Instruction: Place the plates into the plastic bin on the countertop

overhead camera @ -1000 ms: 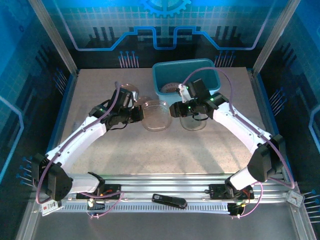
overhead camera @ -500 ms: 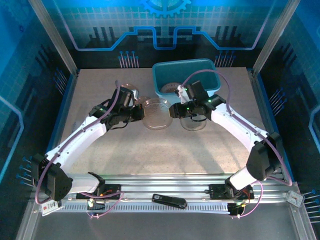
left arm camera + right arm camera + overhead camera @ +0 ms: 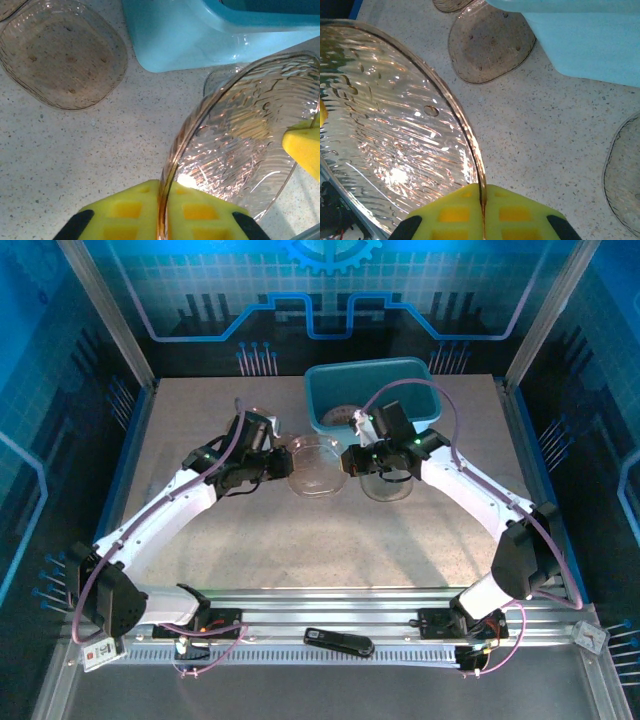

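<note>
1. Plate handover at the centre of the overhead frame: the held plate, translucent and smoky brown, hangs above the beige speckled desk, bridged between two white arms.
2. The left fingers meet it from the left. In the left wrist view their yellow pads sit closed against either side of the rim, at the bottom of the frame.
3. The right fingers meet it from the right. In the right wrist view their yellow pads are pinched shut on the opposite rim, and the plate's edge rises out of the seam between them.
4. The held plate is tipped up on edge, not flat. The line between the two grips runs left to right across the overhead frame.
5. The teal plastic bin stands on the desk at upper centre-right, up and to the right of the held plate and just behind the right fingers. One plate lies inside it, too small to describe.
6. Judging from this layout, the right arm is the nearer one to the bin. It would likely carry the plate there once the left fingers let go.
7. Three spare plates lie flat on the desk. One is beneath the right arm; the other two are beside the left arm, at upper left of centre.
</note>
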